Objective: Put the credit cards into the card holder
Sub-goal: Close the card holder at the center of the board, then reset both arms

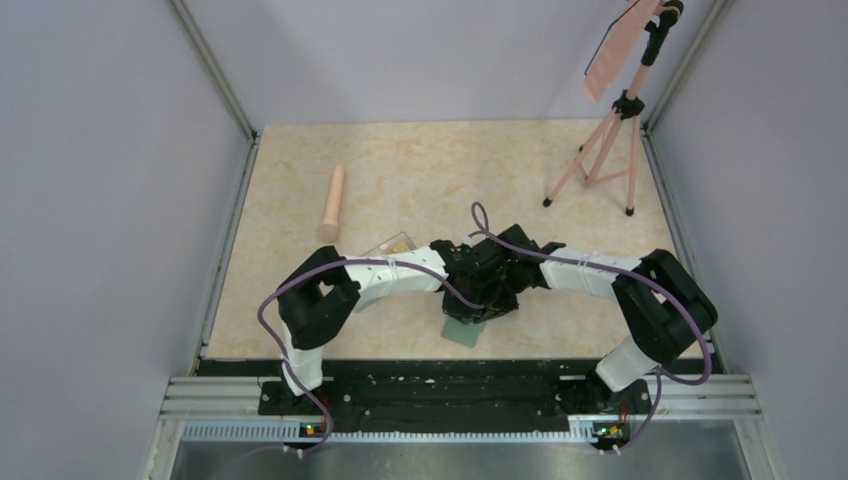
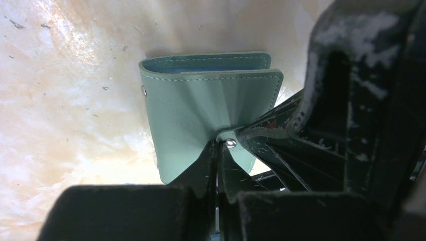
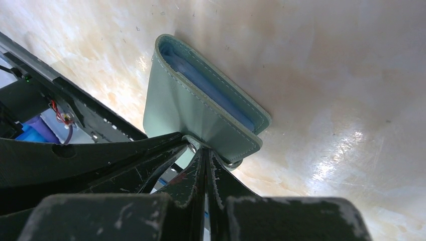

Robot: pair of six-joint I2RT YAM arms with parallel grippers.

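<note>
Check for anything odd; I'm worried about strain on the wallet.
Yes: the cover of the card holder puckers into fanned creases where the left gripper and right gripper both pinch it beside its snap.

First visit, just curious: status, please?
Left gripper, right gripper: both shut on green card holder. Holder folded, slightly agape. Clear box behind, apart.

The card holder (image 2: 196,115) is showing matt green leatherette, a shiny metal snap (image 2: 230,143) at 5 o'clock; the table (image 2: 65,115) is gleaming glossy, the left gripper (image 2: 217,149) showing scuffed black plastic.
</note>
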